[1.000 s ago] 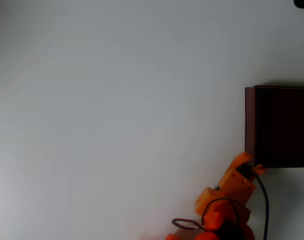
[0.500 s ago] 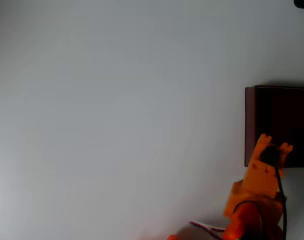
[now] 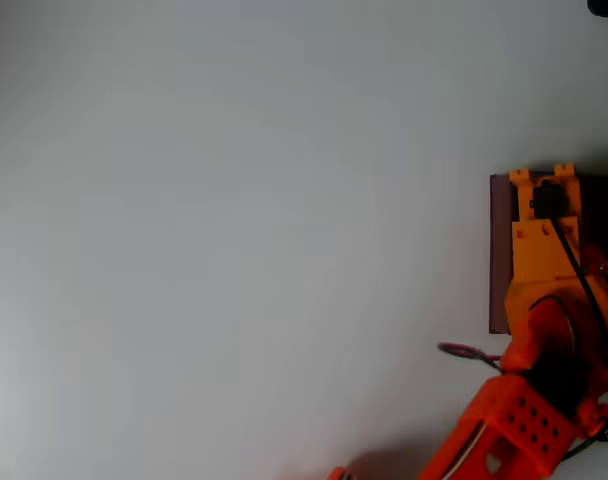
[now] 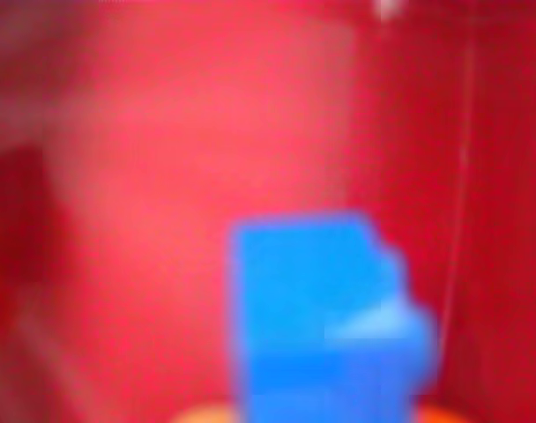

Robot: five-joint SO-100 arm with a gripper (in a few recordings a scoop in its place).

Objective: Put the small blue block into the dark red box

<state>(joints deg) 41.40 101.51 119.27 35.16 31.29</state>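
Since half a second ago the orange claw (image 3: 544, 176) has swung from the dark red box's (image 3: 499, 250) near corner to its far rim, hanging over the dark interior so a release should drop inside. Pressed close in the blurred wrist view, the small blue block (image 4: 325, 317) looks pinched in the closed claw against red walls; the white counter (image 3: 234, 240) around the box lies bare, nothing blocking

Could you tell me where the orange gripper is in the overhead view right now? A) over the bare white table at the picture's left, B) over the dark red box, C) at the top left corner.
B: the gripper reaches over the dark red box at the picture's right edge.
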